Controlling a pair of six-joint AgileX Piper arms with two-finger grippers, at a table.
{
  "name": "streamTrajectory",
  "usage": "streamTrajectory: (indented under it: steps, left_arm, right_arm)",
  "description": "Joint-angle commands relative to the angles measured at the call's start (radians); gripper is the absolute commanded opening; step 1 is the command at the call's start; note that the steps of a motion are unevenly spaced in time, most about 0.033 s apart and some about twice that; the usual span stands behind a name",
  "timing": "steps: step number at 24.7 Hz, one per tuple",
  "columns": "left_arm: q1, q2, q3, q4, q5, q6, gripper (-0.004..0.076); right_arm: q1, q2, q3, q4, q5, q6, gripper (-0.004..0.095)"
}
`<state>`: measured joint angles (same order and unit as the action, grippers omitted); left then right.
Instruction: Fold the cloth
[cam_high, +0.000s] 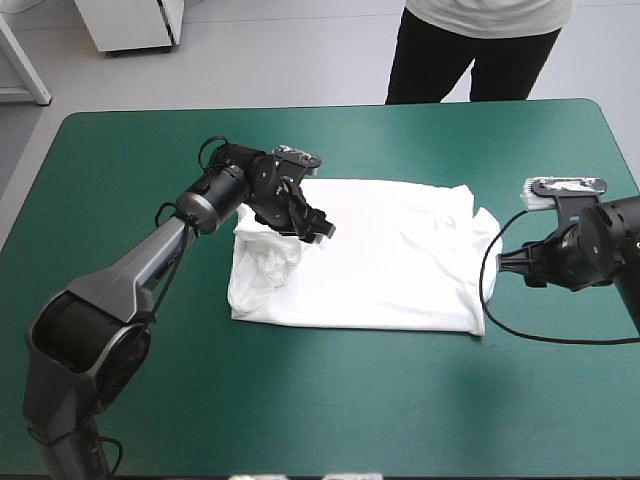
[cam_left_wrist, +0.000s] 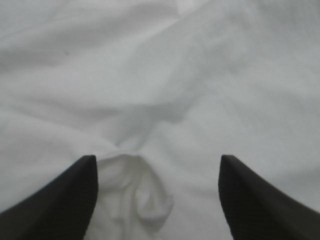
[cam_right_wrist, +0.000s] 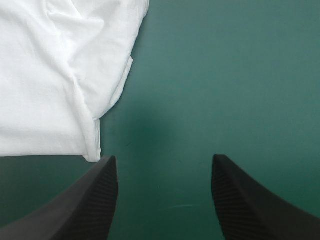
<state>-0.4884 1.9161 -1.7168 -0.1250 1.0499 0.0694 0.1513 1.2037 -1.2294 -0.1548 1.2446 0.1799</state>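
Smooth teal-green cover (cam_high: 300, 400) bears a rumpled, roughly rectangular white T-shirt (cam_high: 390, 250).

a wide counter (cam_high: 330, 400) with rounded far corners fills most of the high view, dressed in a smooth teal-green cover (cam_high: 500, 410) that lies flat and unwrinkled. in the right wrist view the cover carries a soft dark shadow.
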Motion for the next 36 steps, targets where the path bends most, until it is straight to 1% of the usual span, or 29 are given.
streamTrajectory:
  steps: [1, 3, 5, 6, 7, 8, 9, 10, 11, 13, 18, 21, 25, 30, 34, 36]
  left_arm:
    - [0.013, -0.120, -0.033, 0.110, 0.058, -0.052, 0.0497]
    - [0.047, -0.143, -0.031, 0.147, 0.108, -0.082, 0.0493]
    - [0.102, -0.172, -0.024, 0.151, 0.137, -0.096, 0.0493]
    - [0.160, -0.214, 0.012, 0.146, 0.139, -0.104, 0.0493]
    - [0.181, -0.236, 0.040, 0.146, 0.137, -0.104, 0.0493]
    - [0.227, -0.296, 0.112, 0.146, 0.120, -0.105, 0.0493]
    - [0.245, -0.323, 0.144, 0.146, 0.111, -0.105, 0.0493]
    - [0.273, -0.386, 0.217, 0.146, 0.091, -0.108, 0.0493]
    - [0.278, -0.415, 0.244, 0.146, 0.085, -0.108, 0.0493]
    - [0.283, -0.480, 0.318, 0.155, 0.085, -0.108, 0.0493]
    - [0.283, -0.493, 0.326, 0.153, 0.097, -0.108, 0.0493]
    - [0.283, -0.493, 0.326, 0.153, 0.095, -0.108, 0.0493]
    - [0.283, -0.493, 0.326, 0.153, 0.095, -0.108, 0.0493]
    - [0.283, -0.493, 0.326, 0.153, 0.091, -0.108, 0.0493]
    - [0.283, -0.493, 0.326, 0.151, 0.091, -0.108, 0.0493]
    - [0.283, -0.493, 0.326, 0.151, 0.094, -0.108, 0.0493]
  right_arm:
    - [-0.004, -0.017, -0.030, -0.016, -0.026, 0.006, 0.0534]
    - [-0.010, 0.002, -0.030, -0.016, -0.049, 0.021, 0.0534]
    - [-0.038, 0.036, -0.034, 0.019, -0.066, 0.029, 0.0535]
    - [-0.081, 0.081, -0.042, 0.080, -0.084, 0.013, 0.0538]
    - [-0.099, 0.106, -0.055, 0.106, -0.093, -0.012, 0.0542]
    - [-0.132, 0.158, -0.086, 0.155, -0.127, -0.054, 0.0543]
    - [-0.140, 0.178, -0.100, 0.161, -0.143, -0.065, 0.0543]
    - [-0.142, 0.231, -0.143, 0.155, -0.180, -0.070, 0.0543]
    - [-0.142, 0.252, -0.160, 0.155, -0.189, -0.071, 0.0542]
    - [-0.142, 0.354, -0.232, 0.171, -0.205, -0.088, 0.0542]
    - [-0.142, 0.554, -0.316, 0.171, -0.254, -0.088, 0.0542]
    - [-0.142, 0.624, -0.322, 0.190, -0.282, -0.090, 0.0540]
    - [-0.142, 0.680, -0.322, 0.202, -0.325, -0.090, 0.0540]
    - [-0.142, 0.720, -0.322, 0.208, -0.344, -0.090, 0.0540]
    - [-0.142, 0.763, -0.322, 0.208, -0.328, -0.090, 0.0538]
    - [-0.142, 0.780, -0.322, 0.212, -0.305, -0.080, 0.0490]
